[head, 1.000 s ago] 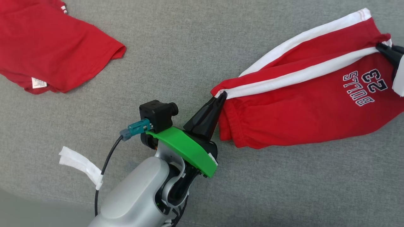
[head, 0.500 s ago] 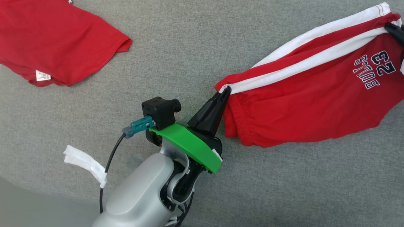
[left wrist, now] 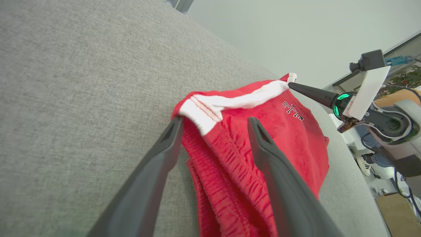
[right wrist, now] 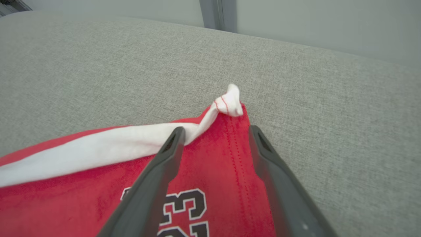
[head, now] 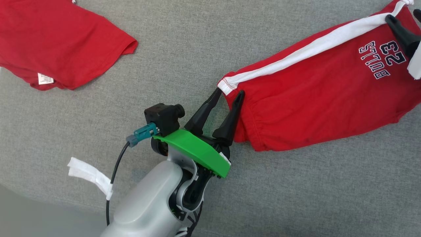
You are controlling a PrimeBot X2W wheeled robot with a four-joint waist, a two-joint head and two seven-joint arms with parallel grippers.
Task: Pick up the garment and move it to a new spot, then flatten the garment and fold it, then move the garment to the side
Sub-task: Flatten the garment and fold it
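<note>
Both pairs of fingers sprang apart, dropping shorts: L gripper straddles one corner, forearm slanting up-right; R gripper straddles far corner. 2 red garments incl. tee.

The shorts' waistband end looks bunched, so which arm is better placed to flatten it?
Probably left: the left gripper straddles the waistband corner, jaws open; the right gripper is at the far hem.

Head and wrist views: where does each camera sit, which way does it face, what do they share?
Head view: on the head, looking down at the grey cushion; left forearm, open left hand and right hand show.
Left wrist view: along its own fingers, across the red shorts toward the right hand.
Right wrist view: along its own fingers at the shorts' corner.
Shared: the shorts, in all three.
</note>
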